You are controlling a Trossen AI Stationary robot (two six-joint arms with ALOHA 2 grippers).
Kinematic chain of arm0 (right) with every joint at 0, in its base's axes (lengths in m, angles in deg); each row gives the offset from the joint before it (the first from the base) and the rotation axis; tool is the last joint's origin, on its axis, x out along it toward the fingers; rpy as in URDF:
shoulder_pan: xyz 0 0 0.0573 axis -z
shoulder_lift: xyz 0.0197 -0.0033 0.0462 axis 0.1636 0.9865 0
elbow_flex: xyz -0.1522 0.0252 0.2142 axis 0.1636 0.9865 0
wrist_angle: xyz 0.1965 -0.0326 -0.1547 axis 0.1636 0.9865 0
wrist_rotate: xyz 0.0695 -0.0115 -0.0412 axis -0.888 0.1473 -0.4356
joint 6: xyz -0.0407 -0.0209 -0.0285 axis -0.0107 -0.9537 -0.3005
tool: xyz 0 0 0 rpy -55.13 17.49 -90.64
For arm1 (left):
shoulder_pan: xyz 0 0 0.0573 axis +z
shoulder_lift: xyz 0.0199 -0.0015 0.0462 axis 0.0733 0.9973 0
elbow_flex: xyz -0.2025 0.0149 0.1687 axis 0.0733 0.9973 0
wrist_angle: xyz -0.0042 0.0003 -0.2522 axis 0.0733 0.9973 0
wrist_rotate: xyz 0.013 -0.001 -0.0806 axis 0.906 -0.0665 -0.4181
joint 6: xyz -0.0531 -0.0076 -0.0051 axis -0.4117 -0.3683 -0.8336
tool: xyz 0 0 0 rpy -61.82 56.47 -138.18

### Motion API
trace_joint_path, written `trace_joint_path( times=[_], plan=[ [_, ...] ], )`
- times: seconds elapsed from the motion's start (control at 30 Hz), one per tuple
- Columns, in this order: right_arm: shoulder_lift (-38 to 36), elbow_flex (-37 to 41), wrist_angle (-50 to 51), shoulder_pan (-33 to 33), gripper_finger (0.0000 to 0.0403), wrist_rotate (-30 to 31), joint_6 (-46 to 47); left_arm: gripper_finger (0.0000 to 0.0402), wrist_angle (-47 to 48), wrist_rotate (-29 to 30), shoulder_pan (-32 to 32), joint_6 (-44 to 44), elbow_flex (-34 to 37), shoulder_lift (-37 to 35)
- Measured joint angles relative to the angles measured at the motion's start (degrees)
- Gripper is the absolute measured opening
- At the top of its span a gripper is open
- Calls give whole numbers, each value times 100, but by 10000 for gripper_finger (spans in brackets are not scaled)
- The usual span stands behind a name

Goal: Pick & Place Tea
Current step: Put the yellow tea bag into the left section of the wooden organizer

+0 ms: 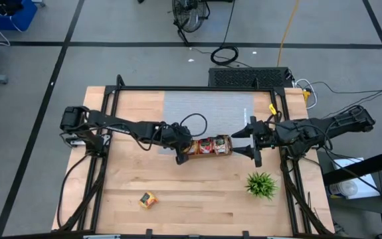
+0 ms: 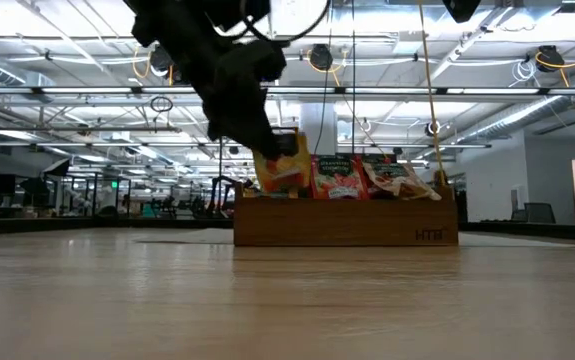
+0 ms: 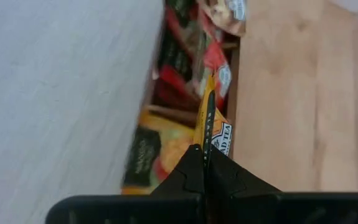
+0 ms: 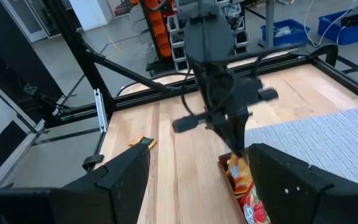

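A brown wooden tray point(image 2: 347, 225) stands mid-table with red and orange-yellow tea sachets point(image 2: 339, 176) upright in its compartments. My left gripper point(image 1: 181, 154) hangs over the tray's left end, shut on one orange-yellow sachet point(image 2: 282, 165). My right gripper point(image 1: 240, 141) hovers open just off the tray's right end, with nothing between its fingers. Another sachet point(image 1: 149, 199) lies flat on the table near the front left. My left gripper pinches the orange-yellow sachet's upper edge point(image 3: 207, 144) between its two shut fingers. The fingers slant down from the table's left. The sachet hangs on edge below them, its lower part at the tray's left compartment point(image 2: 267, 190); whether it touches the sachets there, I cannot tell.
A spiky green plant point(image 1: 262, 184) stands right of centre toward the front. A grey mat point(image 1: 207, 106) covers the table behind the tray. Black frame rails point(image 1: 290, 179) run along both sides. Bare wood lies in front of the tray.
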Motion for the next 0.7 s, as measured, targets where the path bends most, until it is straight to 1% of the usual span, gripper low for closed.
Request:
trace_joint_path(
  times=[0.1, 0.17, 0.4, 0.5, 0.7],
  plan=[
    [-1, 0, -7, 0, 254, 2, -6, 0, 100, -211, 13, 47, 18, 192],
    [2, 0, -19, 0, 254, 3, -10, 0, -8, -280, 13, 47, 8, 321],
    [0, 0, -103, 3, 254, 8, -40, 4, 49, -307, 82, 13, 1, 450],
    [0, 0, -137, 4, 254, 11, -82, 23, 121, -319, 132, -176, 1, 447],
    [0, 0, -140, 4, 254, 11, -125, 74, 132, -853, 208, -272, 5, 437]
  ],
)
